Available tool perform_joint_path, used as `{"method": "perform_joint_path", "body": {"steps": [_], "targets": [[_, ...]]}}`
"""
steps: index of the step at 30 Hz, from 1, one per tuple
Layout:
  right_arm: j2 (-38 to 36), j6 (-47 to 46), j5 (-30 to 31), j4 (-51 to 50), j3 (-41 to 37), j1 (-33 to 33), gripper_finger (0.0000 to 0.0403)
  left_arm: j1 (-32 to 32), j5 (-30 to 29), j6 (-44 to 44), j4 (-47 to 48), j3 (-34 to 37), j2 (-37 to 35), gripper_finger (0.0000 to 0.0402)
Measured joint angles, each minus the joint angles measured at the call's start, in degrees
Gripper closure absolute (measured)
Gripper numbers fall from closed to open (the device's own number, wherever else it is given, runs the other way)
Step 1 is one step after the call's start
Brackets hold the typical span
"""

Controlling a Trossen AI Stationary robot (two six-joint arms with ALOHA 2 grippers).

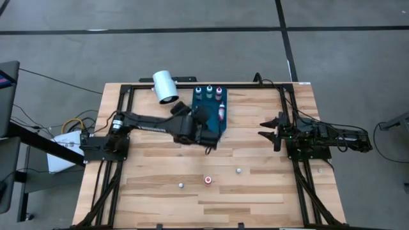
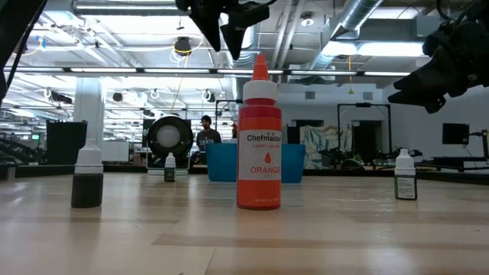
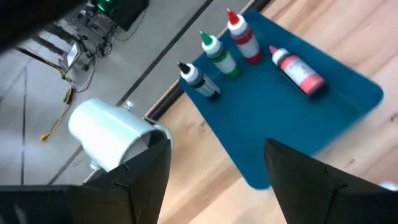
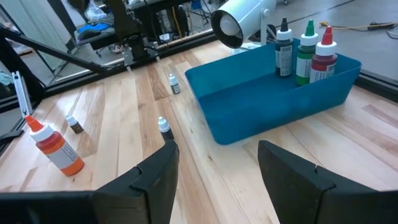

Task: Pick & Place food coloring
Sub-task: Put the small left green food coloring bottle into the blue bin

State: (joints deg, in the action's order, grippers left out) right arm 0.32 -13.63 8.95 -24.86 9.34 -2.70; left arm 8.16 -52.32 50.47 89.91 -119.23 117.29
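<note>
Food coloring bottles stand at the far end of the blue tray (image 3: 280,118): a dark-topped one (image 3: 196,79), a green one (image 3: 219,54) and a red one (image 3: 244,35). A pink-red one (image 3: 300,70) lies on its side on the tray floor. An orange bottle (image 1: 208,180) stands upright on the table near the front, with small pale bottles (image 1: 181,185) (image 1: 239,170) beside it. My left gripper (image 3: 217,180) hovers open above the tray's near end (image 1: 206,126), nothing between its fingers. My right gripper (image 1: 263,128) rests open at the table's right side.
A large white cylinder (image 1: 165,87) lies at the tray's far left corner. Another small bottle (image 1: 319,170) stands near the tray. A black frame (image 1: 192,86) runs along the table's edges. A person (image 2: 206,137) shows in the room beyond the table.
</note>
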Motion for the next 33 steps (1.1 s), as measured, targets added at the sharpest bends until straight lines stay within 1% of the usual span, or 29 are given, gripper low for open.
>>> {"method": "perform_joint_path", "body": {"steps": [8,14,18,21,28,33], "targets": [[0.0,0.0,0.0,0.0,0.0,0.0,0.0196,3.9,2.6,10.4,0.1,11.8,-2.4,0.0154],[0.0,0.0,0.0,0.0,0.0,0.0,0.0196,5.2,5.4,17.4,-0.2,21.9,-7.9,0.0154],[0.0,0.0,0.0,0.0,0.0,0.0,0.0196,5.8,6.4,21.9,-2.0,29.9,-13.9,0.0155],[0.0,0.0,0.0,0.0,0.0,0.0,0.0196,5.8,7.8,23.7,-4.6,36.3,-19.4,0.0159],[0.0,0.0,0.0,0.0,0.0,0.0,0.0196,5.8,11.3,23.8,-14.1,50.5,-32.8,0.0181],[0.0,0.0,0.0,0.0,0.0,0.0,0.0196,5.8,13.8,23.9,-17.4,58.5,-41.6,0.0196]]}}
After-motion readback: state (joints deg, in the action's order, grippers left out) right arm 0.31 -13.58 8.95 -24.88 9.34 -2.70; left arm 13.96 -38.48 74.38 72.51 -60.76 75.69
